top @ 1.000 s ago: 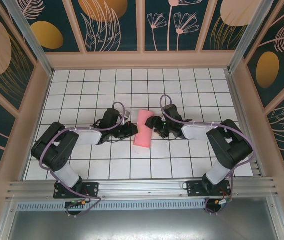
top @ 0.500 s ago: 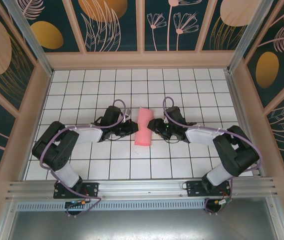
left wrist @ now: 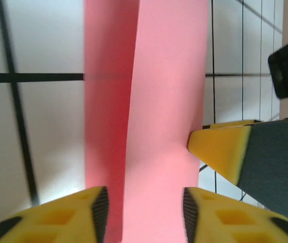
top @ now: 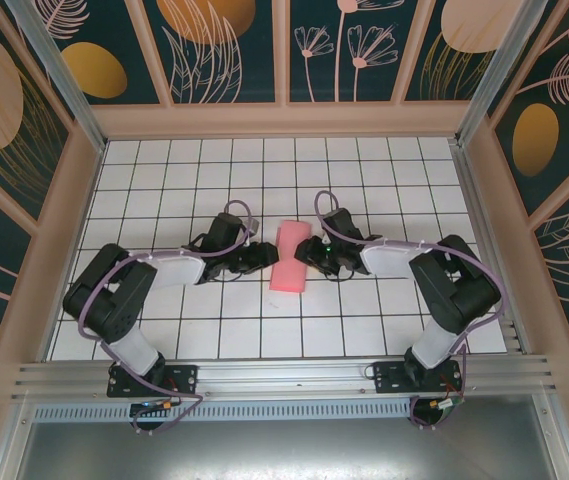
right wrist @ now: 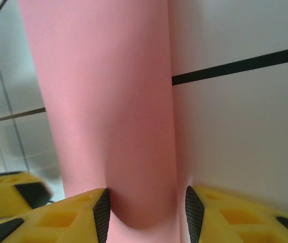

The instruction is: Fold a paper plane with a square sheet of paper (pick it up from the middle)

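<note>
Scene: two black arms (top: 164, 270) close in from either side of a salmon-pink paper sheet (top: 290, 257) on a white worktop (top: 264, 170) ruled with black lines, with walls (top: 224, 50) painted in leaves and blossoms beyond the paper sheet
Paper sheet: folded into a narrow strip, it lies on the worktop between the two pincers, its long axis running away from the arm bases at a slight tilt
Fold: from the left wrist, the paper sheet (left wrist: 159, 101) shows a darker flap on one side and a lighter panel lapping over it, the seam running lengthwise
Left pincer (top: 266, 257): right at the paper sheet's left long edge, its jaws spread; the yellow fingers (left wrist: 90, 215) ride over the strip, and pink fills the gap between them
Right pincer (top: 305, 252): against the paper sheet's right long edge, its jaws standing apart; the paper sheet (right wrist: 108, 101) bulges in a rounded curl between the yellow fingers (right wrist: 219, 215), and whether they nip that curl cannot be told
Meeting point: from the left wrist, one yellow fingertip (left wrist: 219, 149) of the right pincer touches the paper sheet's right edge; from the right wrist, a finger (right wrist: 7, 195) of the left pincer shows just past the paper sheet's opposite edge
Cables: a purple cable (top: 239, 212) loops over each wrist, near the paper sheet
</note>
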Motion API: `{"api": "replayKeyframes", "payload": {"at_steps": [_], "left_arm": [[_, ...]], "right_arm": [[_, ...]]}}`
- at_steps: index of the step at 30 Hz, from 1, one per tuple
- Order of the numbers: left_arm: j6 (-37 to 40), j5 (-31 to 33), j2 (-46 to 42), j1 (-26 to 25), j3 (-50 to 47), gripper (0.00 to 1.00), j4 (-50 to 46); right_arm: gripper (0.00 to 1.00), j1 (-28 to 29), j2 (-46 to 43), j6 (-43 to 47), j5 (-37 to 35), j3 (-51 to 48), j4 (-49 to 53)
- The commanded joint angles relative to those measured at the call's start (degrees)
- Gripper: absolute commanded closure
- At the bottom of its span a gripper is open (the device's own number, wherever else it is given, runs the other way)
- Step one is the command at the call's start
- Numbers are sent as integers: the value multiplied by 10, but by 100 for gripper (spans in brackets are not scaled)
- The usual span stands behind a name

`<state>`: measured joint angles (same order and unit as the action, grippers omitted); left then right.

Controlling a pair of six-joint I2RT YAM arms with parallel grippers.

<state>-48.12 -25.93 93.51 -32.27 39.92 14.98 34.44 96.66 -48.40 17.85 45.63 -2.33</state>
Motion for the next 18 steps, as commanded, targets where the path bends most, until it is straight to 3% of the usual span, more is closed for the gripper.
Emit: {"api": "replayKeyframes", "payload": {"at_steps": [1, 6, 18], "left_arm": [[13, 90, -83, -2, -10, 50, -38], [11, 178, -147, -1, -23, 50, -82], [0, 175, -156, -1, -44, 51, -71]], "right_arm": [[53, -3, 18, 9, -33, 19, 51], [52, 3, 35, 7, -44, 41, 67], [45, 35, 100, 79, -65, 135, 175]]}}
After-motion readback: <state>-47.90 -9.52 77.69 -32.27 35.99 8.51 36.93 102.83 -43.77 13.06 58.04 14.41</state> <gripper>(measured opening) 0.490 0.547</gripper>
